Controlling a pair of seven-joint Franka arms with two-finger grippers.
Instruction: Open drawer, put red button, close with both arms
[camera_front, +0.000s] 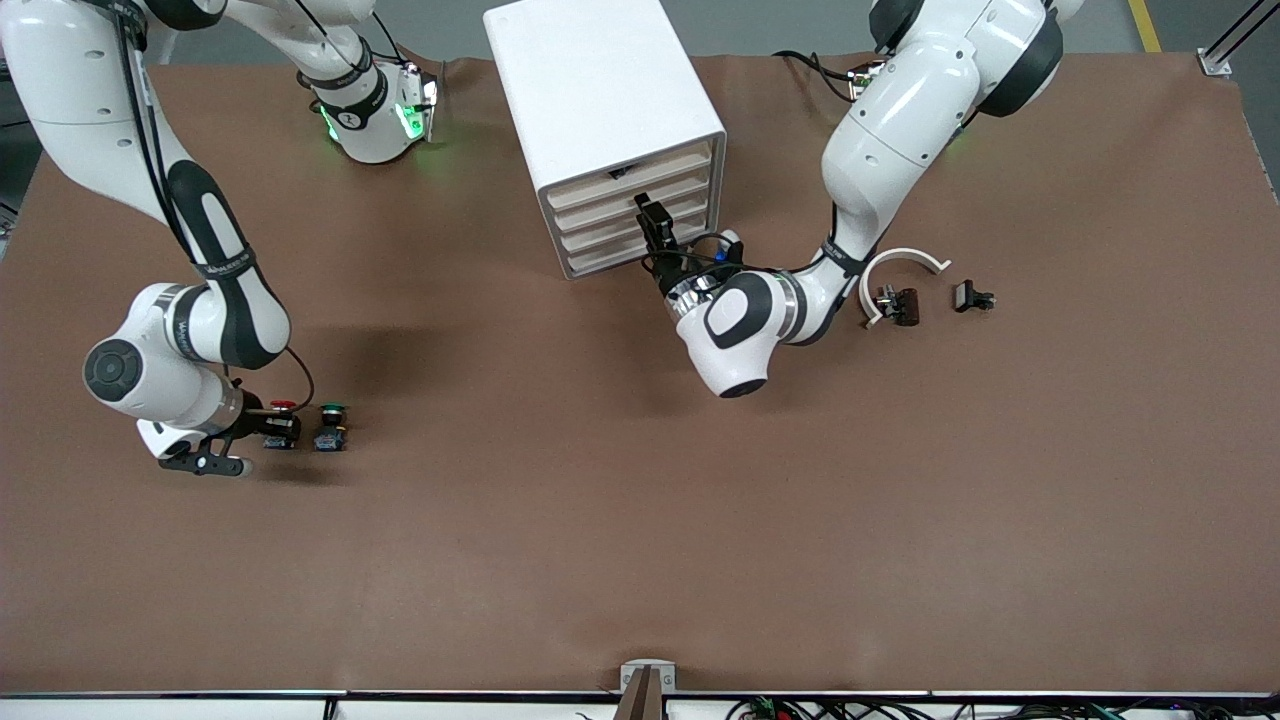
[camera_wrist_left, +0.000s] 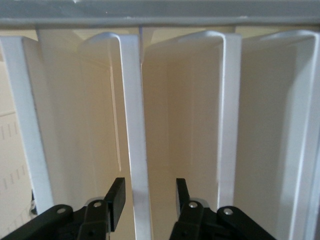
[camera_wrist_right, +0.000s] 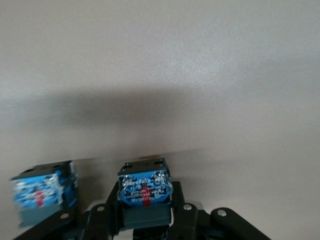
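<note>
Two grips are forming at once. From the front, the right gripper (camera_front: 268, 428) is pinching the red-capped push-button (camera_front: 282, 424) beside its green-capped twin (camera_front: 331, 428). In its wrist view, the left gripper (camera_wrist_left: 147, 197) is straddling a white drawer lip (camera_wrist_left: 135, 140), jaws apart. Next, probably: clamping and pulling.
</note>
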